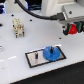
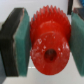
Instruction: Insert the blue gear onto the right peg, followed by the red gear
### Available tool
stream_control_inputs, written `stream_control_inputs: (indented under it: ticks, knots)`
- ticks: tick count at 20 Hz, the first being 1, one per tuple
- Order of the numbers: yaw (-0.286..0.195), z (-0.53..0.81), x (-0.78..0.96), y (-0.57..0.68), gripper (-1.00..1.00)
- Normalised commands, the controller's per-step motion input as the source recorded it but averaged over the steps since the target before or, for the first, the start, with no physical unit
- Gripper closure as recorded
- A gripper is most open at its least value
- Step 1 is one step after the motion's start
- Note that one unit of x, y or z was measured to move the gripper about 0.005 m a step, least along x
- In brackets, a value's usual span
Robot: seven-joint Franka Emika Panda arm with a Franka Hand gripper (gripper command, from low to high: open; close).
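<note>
The gripper is clamped on the red gear: in the wrist view its two teal pads press against opposite sides of the toothed disc, and the round hole in the gear's hub faces the camera. In the exterior view the gripper hangs above the white table toward the exterior view's right, with the red gear showing between its dark fingers, well apart from the plate below. The grey plate with a black rim lies flat on the table, nearer the camera than the gripper. The blue gear sits on the end of the plate toward the exterior view's right, seated where the right peg stands, with that peg's top showing through its centre. The other peg rises bare from the plate's other end. A small cream-coloured block stands on the table toward the exterior view's left, far from the plate.
</note>
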Motion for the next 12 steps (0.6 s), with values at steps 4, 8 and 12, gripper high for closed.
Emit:
stream_control_inputs:
  ticks: [4,8,12]
  knots:
    - [0.0,0.21,0.5,-0.39,1.0]
    - [0.0,0.18,0.5,-0.37,1.0]
    - [0.0,0.15,0.49,-0.36,1.0]
